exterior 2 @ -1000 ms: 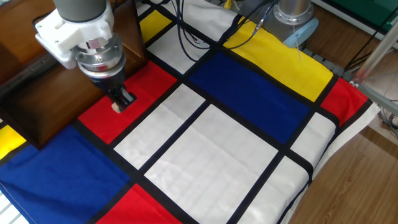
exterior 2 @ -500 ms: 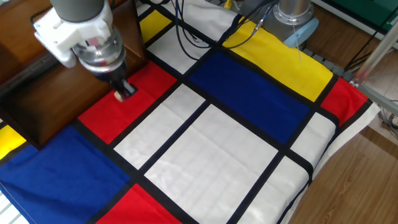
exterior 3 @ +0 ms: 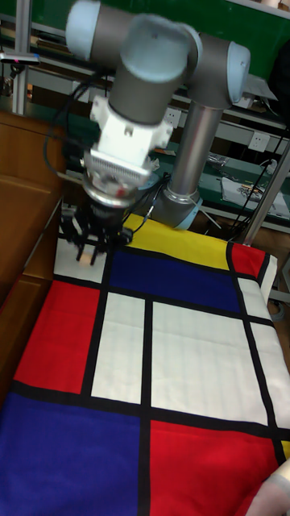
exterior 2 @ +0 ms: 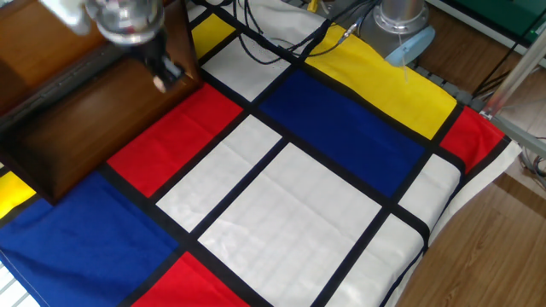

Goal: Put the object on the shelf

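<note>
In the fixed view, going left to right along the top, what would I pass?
Shelf → gripper holding the small cube → black cables → grey arm base.

Bright, even light (arm (exterior 3: 153, 48) seemingly motion-blurred), soft shadows.

place: a robotics lab or test workshop.
arm: an industrial robot arm (exterior 3: 161, 72) stands on a base at the table's 12 o'clock edge.
cables: black cables (exterior 2: 256, 38) trail over the tablecloth (exterior 2: 281, 196) at 12 o'clock.
background: metal racks (exterior 3: 32, 48) and a green panel (exterior 3: 201, 20) behind, at 12 o'clock.
floor: wood-look flooring (exterior 2: 495, 247) at 4 o'clock.
</note>
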You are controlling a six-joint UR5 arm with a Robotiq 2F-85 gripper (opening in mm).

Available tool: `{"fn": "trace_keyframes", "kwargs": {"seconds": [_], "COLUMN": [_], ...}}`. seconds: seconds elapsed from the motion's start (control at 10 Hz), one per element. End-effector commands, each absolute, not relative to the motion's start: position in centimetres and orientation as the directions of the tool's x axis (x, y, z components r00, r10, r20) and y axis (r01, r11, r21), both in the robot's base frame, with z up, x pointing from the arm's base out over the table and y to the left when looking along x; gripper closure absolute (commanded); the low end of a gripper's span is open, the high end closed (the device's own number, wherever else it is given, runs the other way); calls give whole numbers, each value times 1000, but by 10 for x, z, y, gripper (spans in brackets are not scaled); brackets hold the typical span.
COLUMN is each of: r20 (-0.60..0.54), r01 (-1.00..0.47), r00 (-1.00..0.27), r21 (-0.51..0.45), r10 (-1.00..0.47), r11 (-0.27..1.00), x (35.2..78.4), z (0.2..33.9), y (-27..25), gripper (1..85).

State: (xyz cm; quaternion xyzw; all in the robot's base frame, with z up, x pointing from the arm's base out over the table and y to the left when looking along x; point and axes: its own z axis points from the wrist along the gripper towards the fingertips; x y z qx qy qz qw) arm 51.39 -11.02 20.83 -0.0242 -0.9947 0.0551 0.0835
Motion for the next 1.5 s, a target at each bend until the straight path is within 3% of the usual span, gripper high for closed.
{"fn": "trace_keyframes", "kwargs": {"seconds": [0.0,0.9,1.4], "r20": [173,133,2], "r01": [11,-25,25], "r00": [-984,-991,-1000], "r21": [-113,-141,-105], "r10": [31,-7,26], "r11": [994,990,994], "x": [496,492,524], "z": [238,253,249], "y": [-130,-153,-143], "gripper": [847,847,847]}}
